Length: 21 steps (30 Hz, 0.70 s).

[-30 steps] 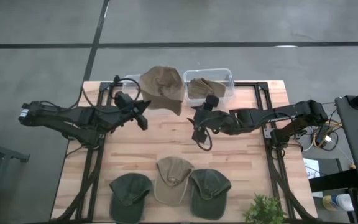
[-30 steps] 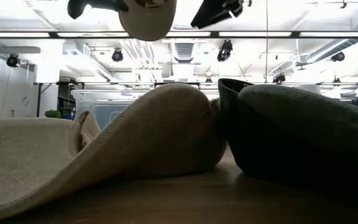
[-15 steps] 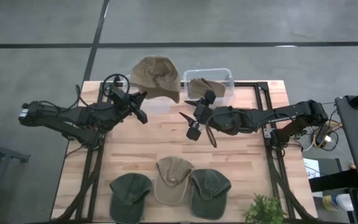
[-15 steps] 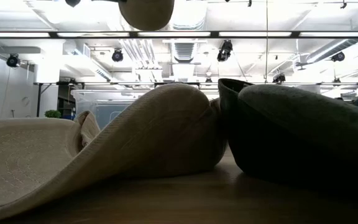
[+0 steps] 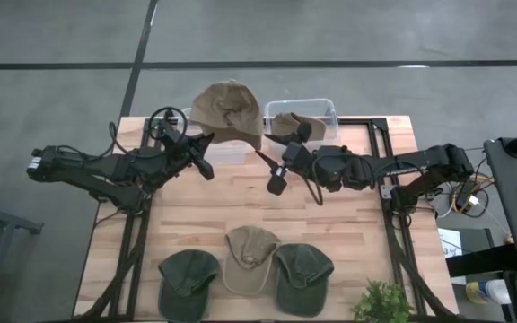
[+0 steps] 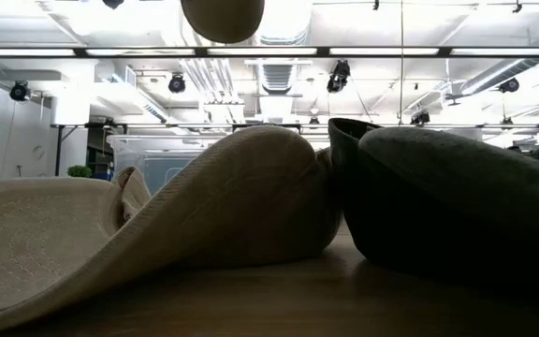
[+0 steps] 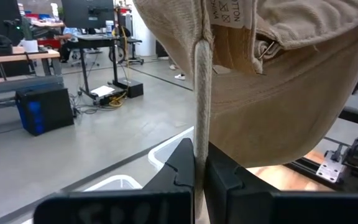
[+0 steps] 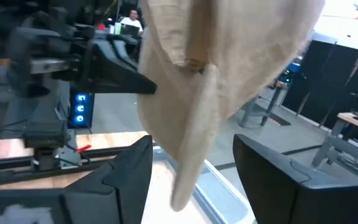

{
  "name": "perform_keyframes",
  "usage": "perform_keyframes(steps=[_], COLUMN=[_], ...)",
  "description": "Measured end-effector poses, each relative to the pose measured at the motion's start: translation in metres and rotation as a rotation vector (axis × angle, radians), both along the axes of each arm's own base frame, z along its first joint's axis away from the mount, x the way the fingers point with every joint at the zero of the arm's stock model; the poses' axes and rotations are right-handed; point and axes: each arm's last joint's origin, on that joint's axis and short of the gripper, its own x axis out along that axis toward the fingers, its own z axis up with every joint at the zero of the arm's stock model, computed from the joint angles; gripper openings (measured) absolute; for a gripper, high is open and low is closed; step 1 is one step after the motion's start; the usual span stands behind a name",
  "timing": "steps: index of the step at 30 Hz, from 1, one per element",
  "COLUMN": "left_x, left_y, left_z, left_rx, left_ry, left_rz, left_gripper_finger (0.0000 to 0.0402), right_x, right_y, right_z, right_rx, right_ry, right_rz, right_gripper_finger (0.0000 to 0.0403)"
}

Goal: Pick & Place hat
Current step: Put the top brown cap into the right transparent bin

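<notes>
One tan hat [image 7: 278,93], inner tag reading "TTON", pinched in left end effector [image 7: 199,163]; right end effector [image 8: 191,162] wide, empty.

Table centre [image 5: 240,202] free; three caps [image 5: 246,274] crowd near edge; bin [image 5: 317,108] behind.

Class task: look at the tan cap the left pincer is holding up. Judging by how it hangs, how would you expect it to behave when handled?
The tan cap is probably floppy: it sags from the shut left pincer, which nips only a thin strap. It is likely light, since that small grip carries it. It may swing or drape unevenly when lowered.
</notes>
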Motion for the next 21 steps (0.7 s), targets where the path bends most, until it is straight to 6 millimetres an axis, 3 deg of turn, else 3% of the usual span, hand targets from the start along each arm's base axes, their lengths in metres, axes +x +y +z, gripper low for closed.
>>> perform_keyframes(steps=[6, 14, 21], left_x=[0.009, 0.014, 0.014], left_y=[-0.002, -0.002, -0.003], left_z=[-0.005, -0.008, -0.008], left_rx=[-0.009, 0.001, 0.0], left_ry=[0.016, 0.029, 0.034], left_rz=[-0.027, -0.013, -0.034], left_gripper_finger=[0.0007, 0.0008, 0.0026], right_x=[0.0, 0.0, -0.001], right_y=[0.0, -0.001, -0.001], right_z=[0.0, -0.003, -0.003], right_rx=[-0.019, -0.045, -0.054], right_ry=[0.007, 0.06, 0.07], right_rz=[0.002, -0.014, -0.03], right_gripper_finger=[0.0173, 0.003, 0.0016])
